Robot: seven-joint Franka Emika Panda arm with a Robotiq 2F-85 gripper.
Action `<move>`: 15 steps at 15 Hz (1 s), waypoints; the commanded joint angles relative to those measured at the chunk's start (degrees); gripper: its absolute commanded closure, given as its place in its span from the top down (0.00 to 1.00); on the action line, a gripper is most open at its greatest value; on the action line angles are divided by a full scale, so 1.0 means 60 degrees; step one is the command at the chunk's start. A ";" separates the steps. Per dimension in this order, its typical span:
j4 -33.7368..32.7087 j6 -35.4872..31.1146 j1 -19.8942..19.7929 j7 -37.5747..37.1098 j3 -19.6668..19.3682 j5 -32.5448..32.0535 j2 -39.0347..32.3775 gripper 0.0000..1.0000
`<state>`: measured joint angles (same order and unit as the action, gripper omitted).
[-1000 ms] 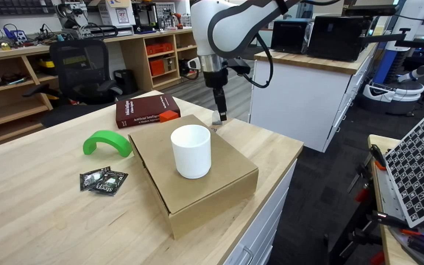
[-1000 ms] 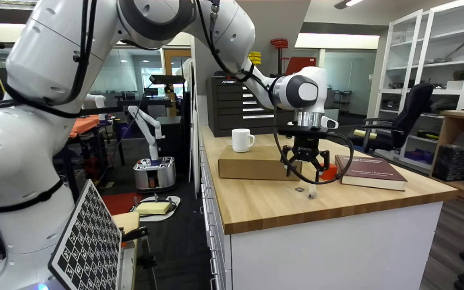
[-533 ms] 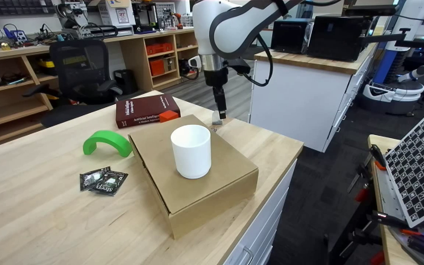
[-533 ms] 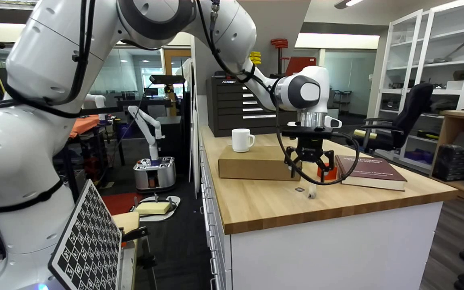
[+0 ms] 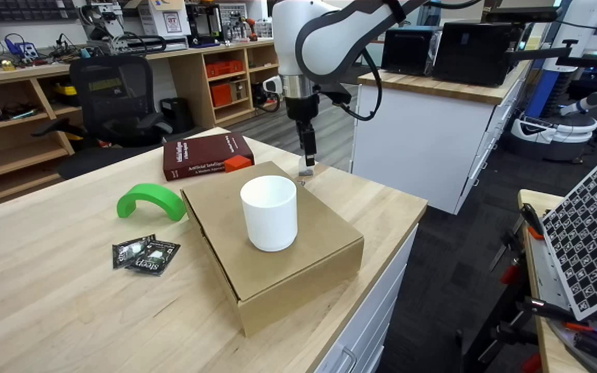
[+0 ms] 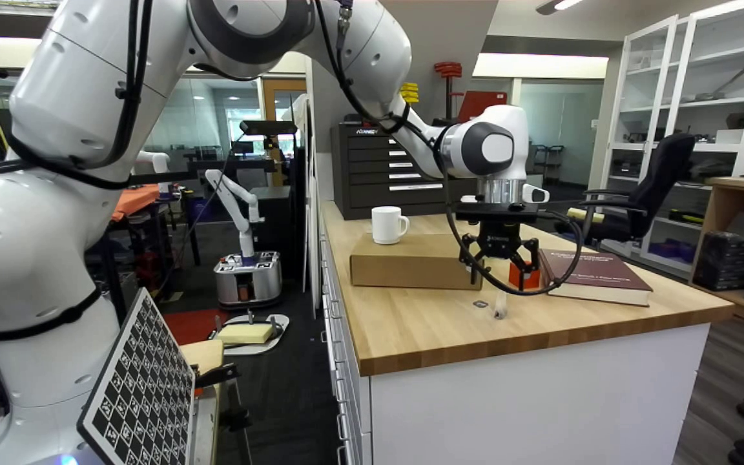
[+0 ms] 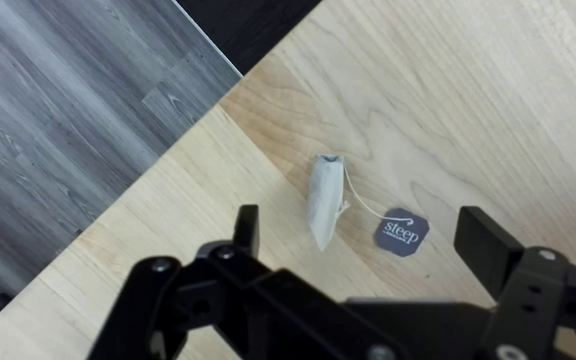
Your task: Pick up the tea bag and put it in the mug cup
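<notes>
The tea bag (image 7: 325,200) is a pale, narrow pouch lying on the wooden table, tied by a string to a dark square tag (image 7: 401,233). It also shows in both exterior views (image 5: 302,168) (image 6: 500,306). My gripper (image 7: 360,223) is open and empty, with its fingertips above the table. In the wrist view the bag lies beyond the fingertips and nearer the left finger (image 7: 247,227); the tag lies right of it. In an exterior view the gripper (image 6: 498,279) hangs over the bag. The white mug cup (image 5: 270,215) stands upright; its handle shows in an exterior view (image 6: 385,226).
The mug stands on a low cardboard box (image 5: 329,233) (image 6: 414,270). A red block (image 5: 237,163) and a dark red book (image 5: 208,150) lie beyond it. A green arch (image 5: 151,198) and dark packets (image 5: 145,254) lie to its left. The table's edge (image 7: 168,150) runs close to the bag.
My gripper has shifted slightly, to the right in an exterior view, and now sits more nearly over the tea bag. It stays open. The bag, mug and box have not moved.
</notes>
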<state>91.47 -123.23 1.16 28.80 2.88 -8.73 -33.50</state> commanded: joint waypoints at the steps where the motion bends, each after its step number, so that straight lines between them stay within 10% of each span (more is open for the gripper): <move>1: 0.0309 -0.0289 -0.0369 0.0357 0.0178 0.0009 0.0176 1.00; 10: 0.0297 -0.0122 -0.0531 0.0740 0.0221 0.0054 0.0178 1.00; 15: 0.0281 -0.0057 -0.0604 0.0951 0.0267 0.0124 0.0184 0.53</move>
<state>91.79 -123.22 -0.92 32.65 3.37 -8.55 -33.50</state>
